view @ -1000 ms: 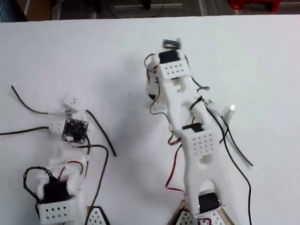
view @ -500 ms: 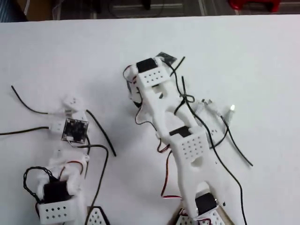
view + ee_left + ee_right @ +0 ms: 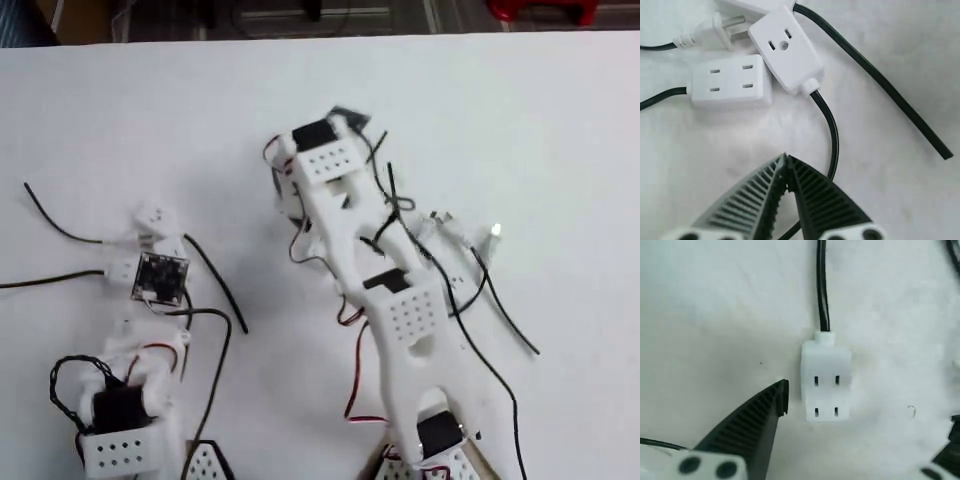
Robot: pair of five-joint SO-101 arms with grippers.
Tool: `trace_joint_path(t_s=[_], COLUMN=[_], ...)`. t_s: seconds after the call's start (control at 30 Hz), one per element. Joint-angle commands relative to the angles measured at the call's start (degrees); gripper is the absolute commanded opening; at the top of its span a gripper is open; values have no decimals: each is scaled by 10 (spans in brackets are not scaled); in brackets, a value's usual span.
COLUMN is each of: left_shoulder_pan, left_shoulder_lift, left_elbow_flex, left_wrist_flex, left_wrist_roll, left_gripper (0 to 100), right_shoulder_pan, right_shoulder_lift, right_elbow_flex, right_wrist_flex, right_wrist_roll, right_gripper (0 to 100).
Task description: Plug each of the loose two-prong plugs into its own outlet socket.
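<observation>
Currently the left gripper [image 3: 786, 164] is closed, empty, near a two-prong plug [image 3: 715, 31] by the left edge of the desk [image 3: 550, 100]; the right gripper [image 3: 867, 405] is wide open beside an outlet socket [image 3: 825, 381].

Two arms stand at the one table [image 3: 560, 120]: the left arm [image 3: 118, 420] and the right arm [image 3: 400, 300]. Near the left arm I count one two-prong plug [image 3: 715, 29] and two outlet pieces: a double block [image 3: 730, 82] with two pairs of slots and a single socket [image 3: 785, 47] with three holes. Four black cords [image 3: 832, 135] run among them. Near the right arm lies one second block [image 3: 825, 382], also with two pairs of slots, on one cord [image 3: 821, 285]. One small light [image 3: 495, 232] glows. One further white piece [image 3: 752, 4] I cannot make out.
</observation>
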Motion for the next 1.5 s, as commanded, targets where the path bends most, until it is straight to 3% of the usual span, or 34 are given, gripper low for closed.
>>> trace_joint_path(t_s=[0.0,0.1,0.33,0.53,0.77,1.2,1.33,1.47], left_shoulder_pan=[5,5,5,5,5,34,35,10], left_shoulder_lift=[4,4,4,4,4,4,3,3], left_elbow_flex=[-1,-1,-1,-1,-1,-7,-89,-249], left_wrist_flex=[2,2,2,2,2,0,-12,-76], left_wrist_roll=[1,1,1,1,1,-1,-2,-2], left_gripper=[24,24,24,24,24,24,24,24], right_shoulder_pan=[54,93,163,214,220,223,261,278], right_shoulder_lift=[-119,-204,-371,-461,-501,-504,-504,-501], right_elbow_flex=[-83,-155,-315,-363,-367,-363,-367,-367], right_wrist_flex=[7,5,2,4,2,-6,4,2], right_wrist_roll=[6,15,170,301,407,529,554,553], right_gripper=[485,476,406,391,391,391,391,391])
